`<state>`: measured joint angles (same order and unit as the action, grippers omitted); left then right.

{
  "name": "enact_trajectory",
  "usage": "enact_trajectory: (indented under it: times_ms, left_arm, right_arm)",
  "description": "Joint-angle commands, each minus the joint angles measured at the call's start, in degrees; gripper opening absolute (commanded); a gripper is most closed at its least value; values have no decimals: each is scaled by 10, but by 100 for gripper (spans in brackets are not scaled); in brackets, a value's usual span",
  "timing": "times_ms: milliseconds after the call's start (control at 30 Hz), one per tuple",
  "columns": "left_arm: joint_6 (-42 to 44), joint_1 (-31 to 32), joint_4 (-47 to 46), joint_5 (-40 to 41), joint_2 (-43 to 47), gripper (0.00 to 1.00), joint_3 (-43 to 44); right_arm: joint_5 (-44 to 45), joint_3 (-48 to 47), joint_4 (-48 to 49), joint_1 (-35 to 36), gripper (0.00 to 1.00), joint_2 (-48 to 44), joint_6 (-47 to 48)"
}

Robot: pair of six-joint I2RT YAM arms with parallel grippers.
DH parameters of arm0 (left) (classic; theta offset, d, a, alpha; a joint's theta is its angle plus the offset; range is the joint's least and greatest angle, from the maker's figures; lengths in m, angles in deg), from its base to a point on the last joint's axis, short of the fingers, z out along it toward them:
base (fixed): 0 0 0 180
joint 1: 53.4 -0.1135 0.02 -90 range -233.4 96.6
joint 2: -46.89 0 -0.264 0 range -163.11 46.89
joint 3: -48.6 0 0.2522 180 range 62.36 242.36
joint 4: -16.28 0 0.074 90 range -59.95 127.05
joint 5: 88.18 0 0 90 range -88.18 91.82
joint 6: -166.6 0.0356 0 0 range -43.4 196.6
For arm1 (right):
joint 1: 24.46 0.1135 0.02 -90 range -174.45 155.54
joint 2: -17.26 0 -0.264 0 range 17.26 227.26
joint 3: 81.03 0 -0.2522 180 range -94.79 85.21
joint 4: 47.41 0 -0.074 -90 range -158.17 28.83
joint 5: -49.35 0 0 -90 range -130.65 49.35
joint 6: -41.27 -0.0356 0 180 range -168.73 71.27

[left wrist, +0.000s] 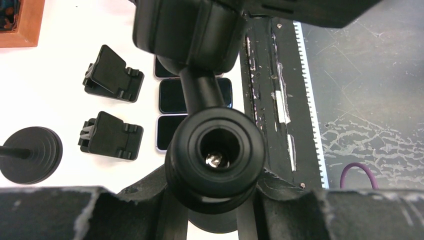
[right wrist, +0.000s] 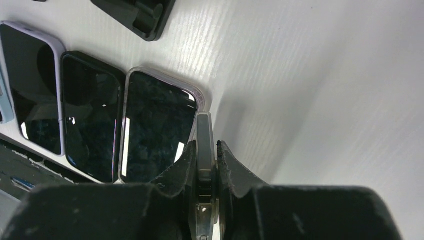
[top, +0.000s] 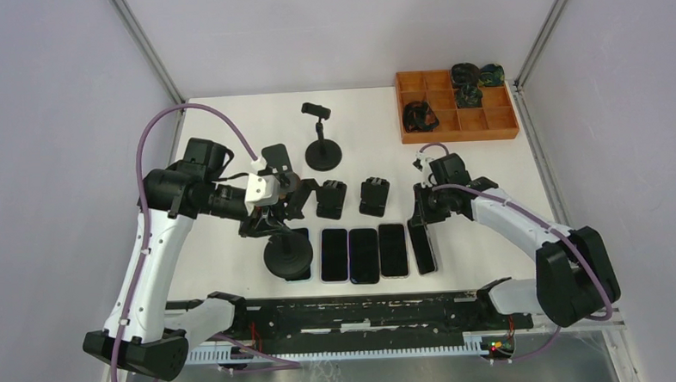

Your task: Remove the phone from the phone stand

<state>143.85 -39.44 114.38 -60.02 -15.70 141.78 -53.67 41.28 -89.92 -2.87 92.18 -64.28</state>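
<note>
Pinching the phone across its flat faces, our right claw holds it on edge, a thin pale-rimmed slab, just right of the row of dark-screened phones at lower centre of the surface; our left claw is clamped round the black phone stand.

Left gripper grips the phone stand, its base just beneath; right gripper pinches the phone on edge, flat phones lined up to its left.

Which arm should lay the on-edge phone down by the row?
Right. The right fingers pinch that phone beside the row's last phone; the left fingers grip the stand.
</note>
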Motion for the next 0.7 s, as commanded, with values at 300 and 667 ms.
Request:
enact_trajectory:
  times_ms: [300,667]
  left_arm:
    - [22,1,-4,-55,-11,2,40]
    - [29,1,-4,-65,-19,2,40]
  right_arm:
    - [109,45,77,-6,60,25,-32]
    - [148,-63,29,-6,96,-83,-42]
